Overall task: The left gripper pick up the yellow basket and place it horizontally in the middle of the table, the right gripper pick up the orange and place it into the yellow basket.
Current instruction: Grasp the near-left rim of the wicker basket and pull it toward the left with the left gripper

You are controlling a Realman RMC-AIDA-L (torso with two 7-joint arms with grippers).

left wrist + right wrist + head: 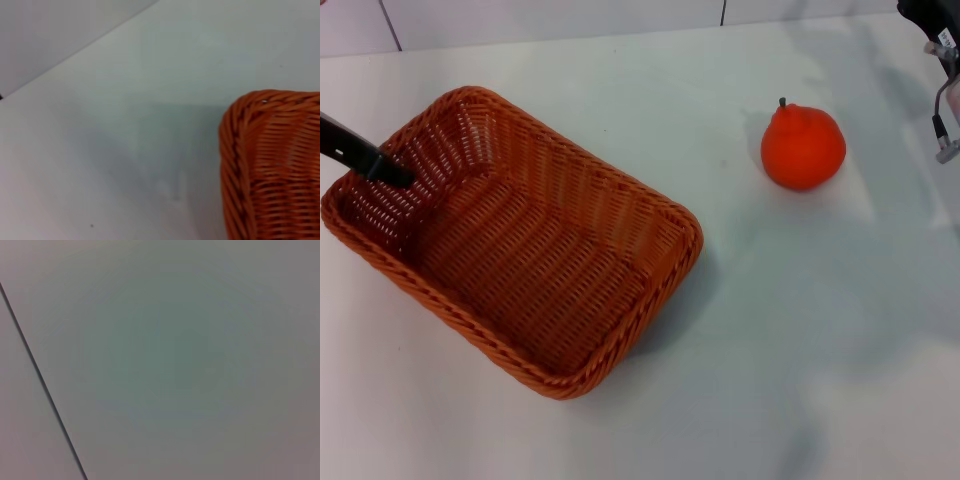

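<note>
Left claw (pixel 390 170): a thin black finger comes in from the left edge of the head view, tip down inside the yellow basket (pixel 520 250) against its far-left wall, just below the braided rim. Only this one finger shows, so whether the claw is clenched on the wall or released, cannot tell.

Yellow basket: sits on the white counter (pixel 790 340), left of centre, long axis running diagonally, open side up, nothing inside but the finger. Left wrist view catches one rounded corner of the basket (pixel 272 165) with bare counter beside it.

Orange (pixel 803 146): on the counter to the right of the basket, well apart from it, stem up.

Right claw (pixel 942 60): far top-right corner of the head view, near the orange but clear of it; fingers out of frame, state cannot tell. Right wrist view shows only plain surface.
</note>
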